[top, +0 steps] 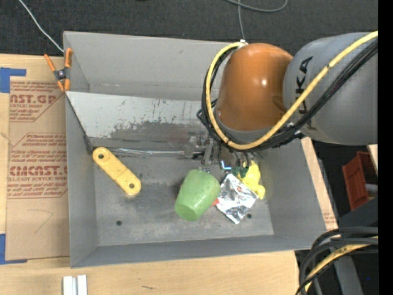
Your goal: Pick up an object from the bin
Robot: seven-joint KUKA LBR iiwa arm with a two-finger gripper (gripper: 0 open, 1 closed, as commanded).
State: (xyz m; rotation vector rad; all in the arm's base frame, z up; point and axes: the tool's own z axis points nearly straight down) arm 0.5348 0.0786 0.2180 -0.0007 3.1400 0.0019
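Observation:
My gripper [209, 152] reaches down under the orange cover near the middle right of the bin; its metal parts show just above a light green cup [196, 194] that lies on its side. Right of the cup lies a crumpled silver foil wrapper [236, 200], and a small yellow thing [254, 181] sits at the wrapper's upper right edge. Nothing shows between the fingers.
A flat yellow bar with a hole at each end [116, 171] lies slanted on the bin floor at the left. The arm and its orange cover hang over the bin's right half and hide what lies beneath.

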